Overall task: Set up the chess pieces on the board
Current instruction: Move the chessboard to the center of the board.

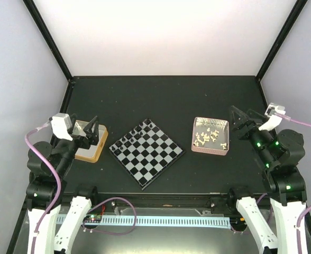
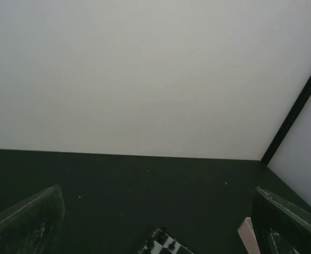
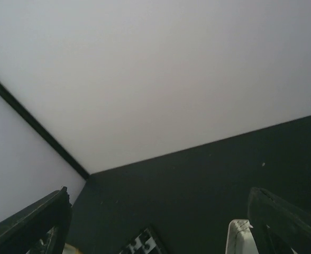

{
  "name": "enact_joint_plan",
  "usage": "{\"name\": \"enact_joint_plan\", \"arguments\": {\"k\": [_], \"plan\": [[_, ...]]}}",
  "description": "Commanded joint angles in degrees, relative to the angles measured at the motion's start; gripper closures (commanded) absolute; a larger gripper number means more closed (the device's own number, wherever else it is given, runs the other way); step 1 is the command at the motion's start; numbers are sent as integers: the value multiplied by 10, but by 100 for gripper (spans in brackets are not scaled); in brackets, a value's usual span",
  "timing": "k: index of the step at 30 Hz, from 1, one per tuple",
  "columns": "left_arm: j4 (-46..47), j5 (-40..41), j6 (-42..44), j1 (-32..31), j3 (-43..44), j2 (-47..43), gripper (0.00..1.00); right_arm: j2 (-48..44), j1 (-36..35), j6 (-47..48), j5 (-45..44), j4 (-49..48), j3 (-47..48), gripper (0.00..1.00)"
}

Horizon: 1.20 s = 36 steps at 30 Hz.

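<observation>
Left gripper (image 1: 93,129) over the tin (image 1: 90,152) and right gripper (image 1: 236,121) beside the pink tray (image 1: 209,152) are both hanging wide-spread and empty. The board (image 1: 146,152) is lying between them. I am judging that the cream pieces (image 1: 208,136), heaped together, are risking a double pick or a spill.

Shows black, rounded joint housings on the left arm (image 1: 52,159) and the right arm (image 1: 280,153), over white lower links (image 1: 42,227) near the base. Carries a white camera block (image 1: 62,126) on the left wrist and a second white block (image 1: 274,114) on the right. Trails a purple cable (image 1: 29,145) down the left side and a paler cable (image 1: 306,125) off the right. Glows with small green lights (image 1: 258,144) on the right joints. Ends in a black left gripper (image 1: 94,131) and a black right gripper (image 1: 235,123), with dark flat fingers (image 2: 31,222) scuffed pale along the edges.
</observation>
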<state>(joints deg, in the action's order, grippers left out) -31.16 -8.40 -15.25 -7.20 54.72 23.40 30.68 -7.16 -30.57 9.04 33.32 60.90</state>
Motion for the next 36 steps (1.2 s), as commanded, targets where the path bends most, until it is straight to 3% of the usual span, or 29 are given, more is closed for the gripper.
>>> {"name": "enact_joint_plan", "arguments": {"k": [1,9,12,16,26,30,36], "plan": [[-17,-94,-41,33,-7,2,2,20,17,-28,106,6,-20,8],[-18,-225,-74,44,-61,14,1,72,22,-37,237,-14,-78,8],[-6,-279,-101,39,-101,24,1,82,11,-40,247,-26,-106,9],[-14,-292,-161,15,-162,37,1,96,-24,-40,220,-33,-138,9],[-95,-11,-309,-184,-245,143,15,207,-225,-44,34,-67,-176,11],[-73,15,-359,-221,-272,201,21,265,-282,-45,-16,-77,-176,13],[-40,21,-391,-238,-291,274,23,331,-307,-50,-57,-79,-175,15]]}}
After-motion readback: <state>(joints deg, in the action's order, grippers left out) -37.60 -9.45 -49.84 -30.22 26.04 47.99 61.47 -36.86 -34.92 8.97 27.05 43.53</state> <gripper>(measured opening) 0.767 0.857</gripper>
